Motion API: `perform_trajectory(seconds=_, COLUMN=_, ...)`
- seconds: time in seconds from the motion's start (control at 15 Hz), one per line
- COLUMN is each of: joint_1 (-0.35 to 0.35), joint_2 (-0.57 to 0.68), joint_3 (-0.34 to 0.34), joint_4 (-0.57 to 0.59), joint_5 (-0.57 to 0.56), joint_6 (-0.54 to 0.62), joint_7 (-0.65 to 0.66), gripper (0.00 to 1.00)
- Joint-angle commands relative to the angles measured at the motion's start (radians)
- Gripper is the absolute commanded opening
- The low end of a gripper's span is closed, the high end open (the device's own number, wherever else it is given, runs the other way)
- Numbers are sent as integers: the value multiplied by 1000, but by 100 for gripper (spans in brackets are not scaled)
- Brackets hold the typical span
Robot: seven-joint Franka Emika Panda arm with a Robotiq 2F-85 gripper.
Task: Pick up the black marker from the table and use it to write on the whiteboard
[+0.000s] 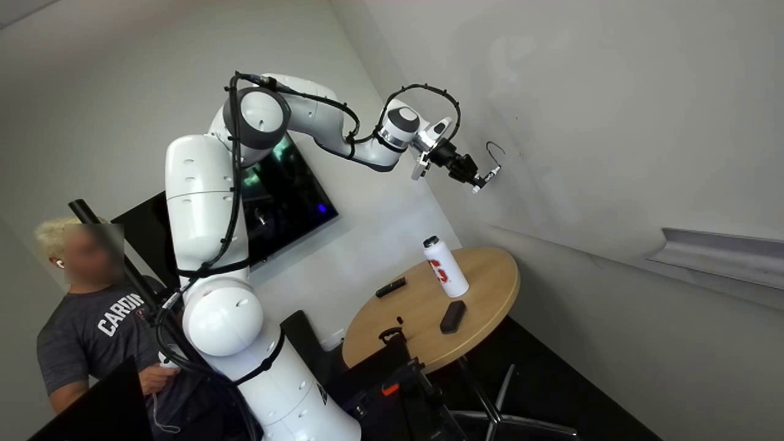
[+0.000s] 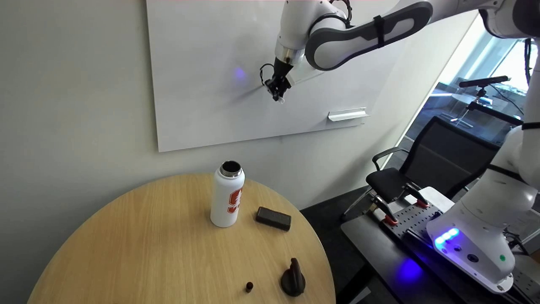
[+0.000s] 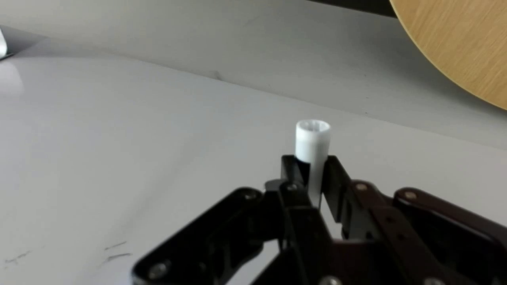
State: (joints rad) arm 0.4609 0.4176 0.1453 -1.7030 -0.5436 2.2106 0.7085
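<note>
I count 1 marker (image 3: 313, 144), 1 whiteboard (image 2: 198, 88), 1 rnd table (image 2: 139, 236), 1 bottle (image 2: 225, 198). My gripper (image 3: 311, 168) pinches marker btwn its fingertips (image 3: 336, 174), wht end poking out past 'em.

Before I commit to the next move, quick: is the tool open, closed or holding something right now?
Tool: closed, holding the marker; in the wrist view its white end sticks out of the grip.
</note>
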Motion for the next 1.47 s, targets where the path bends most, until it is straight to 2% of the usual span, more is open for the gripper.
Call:
perform_trajectory(seconds=0.0, joint_1=-5, joint_2=-6, joint_3=-18, joint_4=17, joint_5=24, joint_6=-29, joint_7=-20, gripper=5)
perform_trajectory(seconds=0.93, joint_1=-8, joint_2=-120, joint_3=-45, joint_4=-64, joint_5=-27, joint_6=-27, joint_7=78, gripper=5)
perform_trajectory(seconds=1.4, joint_1=5, joint_2=-144, joint_3=0, joint_4=-38, joint_5=-71, joint_6=-49, joint_7=52, gripper=5)
